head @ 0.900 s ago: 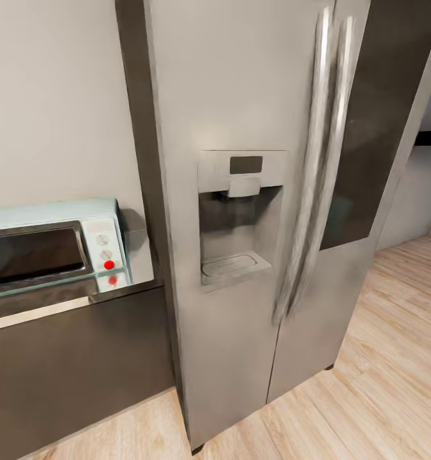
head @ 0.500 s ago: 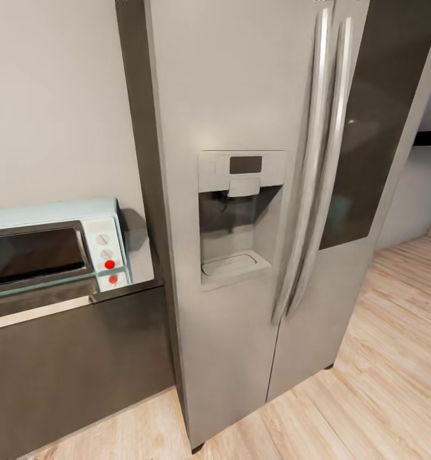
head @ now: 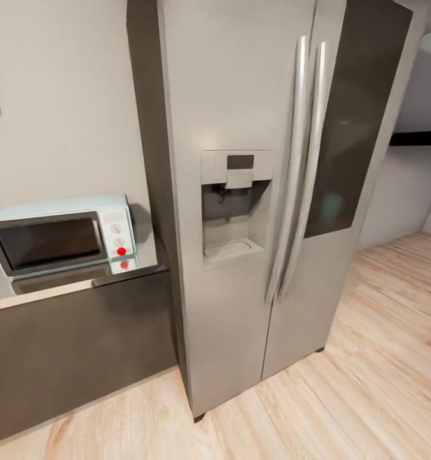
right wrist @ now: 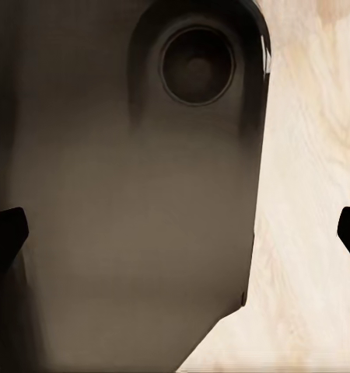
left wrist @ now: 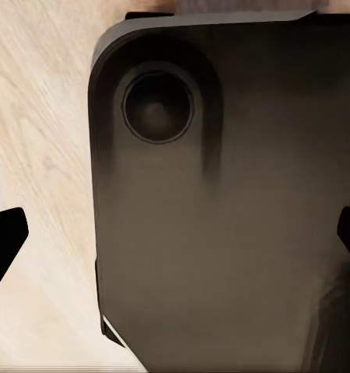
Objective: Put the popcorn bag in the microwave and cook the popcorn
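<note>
My left end effector (left wrist: 175,233) hung with its dark fingertips apart and nothing between them, over my own dark rounded base (left wrist: 222,194) and the pale wooden floor (left wrist: 43,155). My right end effector (right wrist: 175,229) was likewise spread and empty. Compared with a moment earlier, my view had drawn back, bringing the whole pale blue-white microwave (head: 62,237) into sight on the glossy grey worktop (head: 68,281), left of the tall steel refrigerator (head: 241,191). I could not see the popcorn bag, so I judged I should turn left.
</note>
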